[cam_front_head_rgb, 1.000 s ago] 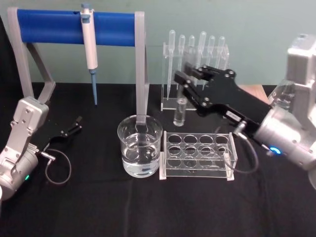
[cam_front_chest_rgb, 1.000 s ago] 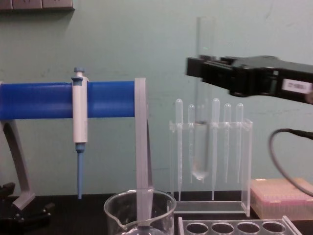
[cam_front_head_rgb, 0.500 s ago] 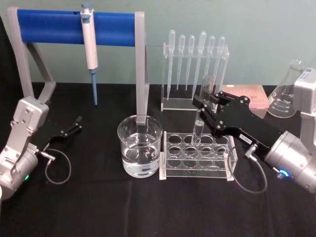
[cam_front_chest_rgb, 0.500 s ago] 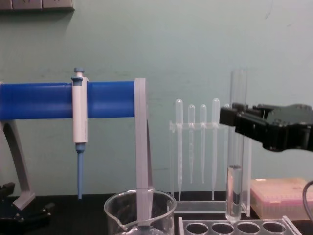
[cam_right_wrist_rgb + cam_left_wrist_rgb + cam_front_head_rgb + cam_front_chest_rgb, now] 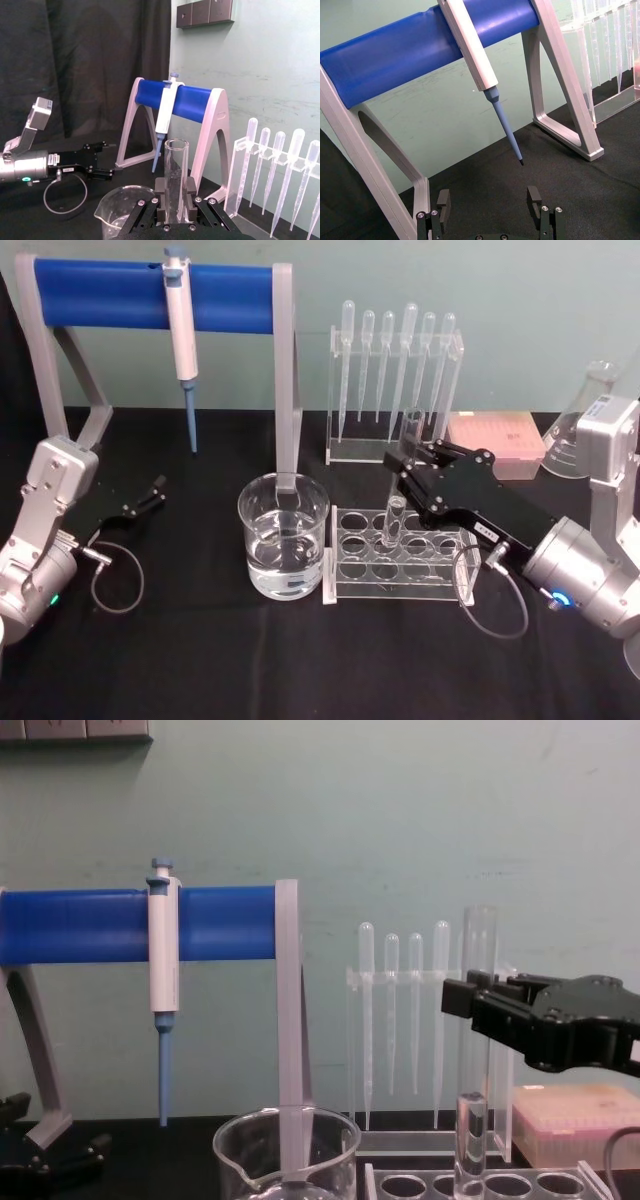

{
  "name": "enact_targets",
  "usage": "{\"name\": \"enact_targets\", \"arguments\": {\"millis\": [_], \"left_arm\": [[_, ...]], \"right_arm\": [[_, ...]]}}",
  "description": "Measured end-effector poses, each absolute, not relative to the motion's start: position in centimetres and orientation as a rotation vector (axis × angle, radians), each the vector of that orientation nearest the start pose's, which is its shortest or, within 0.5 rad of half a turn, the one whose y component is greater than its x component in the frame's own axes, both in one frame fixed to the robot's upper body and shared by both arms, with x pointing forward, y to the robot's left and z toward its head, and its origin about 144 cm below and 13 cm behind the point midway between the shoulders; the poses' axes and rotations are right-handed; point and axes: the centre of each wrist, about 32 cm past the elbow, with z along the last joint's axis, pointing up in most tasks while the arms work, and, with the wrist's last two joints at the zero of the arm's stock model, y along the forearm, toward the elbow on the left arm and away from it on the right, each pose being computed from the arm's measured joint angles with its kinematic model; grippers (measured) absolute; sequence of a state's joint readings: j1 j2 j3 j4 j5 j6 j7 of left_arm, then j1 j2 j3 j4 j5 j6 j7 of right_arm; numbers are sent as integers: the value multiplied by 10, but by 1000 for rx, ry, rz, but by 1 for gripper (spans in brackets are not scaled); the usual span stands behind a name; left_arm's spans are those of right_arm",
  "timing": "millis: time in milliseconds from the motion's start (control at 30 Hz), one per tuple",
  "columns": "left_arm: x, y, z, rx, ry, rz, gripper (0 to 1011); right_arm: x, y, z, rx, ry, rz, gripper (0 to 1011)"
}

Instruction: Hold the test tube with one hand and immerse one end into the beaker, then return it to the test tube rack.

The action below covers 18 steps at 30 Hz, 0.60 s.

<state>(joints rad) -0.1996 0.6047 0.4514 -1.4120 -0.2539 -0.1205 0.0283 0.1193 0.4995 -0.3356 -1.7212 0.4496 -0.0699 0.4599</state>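
My right gripper (image 5: 412,462) is shut on the test tube (image 5: 396,515), a long clear glass tube held upright with its open rim up. Its rounded end is down at the clear rack (image 5: 440,580), in or just above a middle-row hole. From the chest the test tube (image 5: 479,945) rises above the black gripper (image 5: 478,1010). At the wrist, the fingers (image 5: 188,189) clamp the test tube (image 5: 176,170). The beaker (image 5: 283,535), part full of water, stands left of the rack, apart from the tube. My left gripper (image 5: 490,205) rests open at the table's left (image 5: 140,502).
A grey stand with a blue bar (image 5: 150,295) holds a white-and-blue pipettor (image 5: 182,340) behind the beaker. A clear holder of bulb pipettes (image 5: 395,380) stands behind the rack. A pink box (image 5: 495,440) and a glass flask (image 5: 580,430) sit at the back right.
My right gripper has carried the tube from high in front of the pipette holder, forward and down to the rack. The left arm has not moved.
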Motion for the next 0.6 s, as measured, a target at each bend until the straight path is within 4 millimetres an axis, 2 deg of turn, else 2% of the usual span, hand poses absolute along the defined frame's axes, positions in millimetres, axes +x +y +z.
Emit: {"name": "enact_targets", "arguments": {"millis": [600], "left_arm": [[489,310,1140,304,-285,1248,1000]], "right_arm": [[472,-253,1185,52,-151,-731,224]]}}
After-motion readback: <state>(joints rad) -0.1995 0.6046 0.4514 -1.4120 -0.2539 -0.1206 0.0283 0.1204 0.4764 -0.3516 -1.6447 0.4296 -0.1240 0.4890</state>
